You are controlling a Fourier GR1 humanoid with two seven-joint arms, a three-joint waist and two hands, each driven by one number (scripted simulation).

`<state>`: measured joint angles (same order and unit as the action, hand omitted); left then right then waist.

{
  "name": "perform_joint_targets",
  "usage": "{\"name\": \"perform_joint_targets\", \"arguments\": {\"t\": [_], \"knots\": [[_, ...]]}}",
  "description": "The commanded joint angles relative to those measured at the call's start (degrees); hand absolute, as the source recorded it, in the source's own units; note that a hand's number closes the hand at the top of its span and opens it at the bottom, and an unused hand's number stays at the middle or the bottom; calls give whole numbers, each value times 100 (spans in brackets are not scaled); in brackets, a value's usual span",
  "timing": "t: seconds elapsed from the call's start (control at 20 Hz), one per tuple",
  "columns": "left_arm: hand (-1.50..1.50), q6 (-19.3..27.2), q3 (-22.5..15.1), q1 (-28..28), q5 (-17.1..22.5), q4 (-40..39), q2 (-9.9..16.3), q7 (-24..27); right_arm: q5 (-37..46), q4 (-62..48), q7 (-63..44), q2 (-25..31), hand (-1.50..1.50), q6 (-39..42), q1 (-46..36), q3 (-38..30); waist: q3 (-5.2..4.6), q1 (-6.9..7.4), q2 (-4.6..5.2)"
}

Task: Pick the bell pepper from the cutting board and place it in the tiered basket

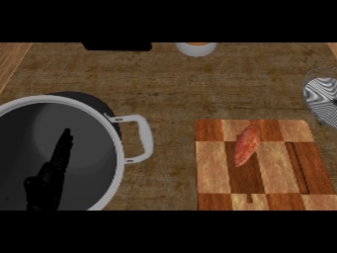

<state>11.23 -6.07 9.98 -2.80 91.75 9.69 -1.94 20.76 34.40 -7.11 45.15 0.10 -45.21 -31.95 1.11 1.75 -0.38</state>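
The bell pepper, long and orange-red, lies on the cutting board, its long axis tilted, upper tip toward the far right. The tiered basket at the counter's right edge holds nothing visible. The left hand hangs over the pot, fingers straight and together.

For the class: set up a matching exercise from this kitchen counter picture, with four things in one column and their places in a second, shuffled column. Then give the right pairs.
Things:
1. pot
2. cutting board
3. tiered basket
4. left robot hand

Places:
A. at the right edge
B. over the pot's dark inside
C. lower right, under the orange-red vegetable
D. lower left

Pairs: 1-D, 2-C, 3-A, 4-B
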Motion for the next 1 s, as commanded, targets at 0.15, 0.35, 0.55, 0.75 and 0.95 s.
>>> {"name": "perform_joint_targets", "arguments": {"t": [0.15, 0.35, 0.55, 0.75, 0.95], "knots": [[0, -86, 68, -116, 129, -704, -206, -6, -715, -285, 726, 158, -150, -245, -151, -789, -103, -128, 97], [0, -15, -139, -84, -72, -298, -269, -272, -682, -331, 726, 480, -150, -1251, -229, -1115, -99, -102, 104], [0, 98, -152, 122, -137, -273, -404, -244, -758, -437, 339, 1166, -150, -1363, 182, -1446, -106, -242, 63], [0, 36, 279, -245, 28, -671, -298, -165, -1159, -642, 405, 1809, -150, -827, 733, -1966, -106, -384, 62], [0, 70, 229, 126, -35, -278, -328, -175, -1613, -843, 719, 2336, -150, 1, 1764, -2600, -100, -511, 11]]}}
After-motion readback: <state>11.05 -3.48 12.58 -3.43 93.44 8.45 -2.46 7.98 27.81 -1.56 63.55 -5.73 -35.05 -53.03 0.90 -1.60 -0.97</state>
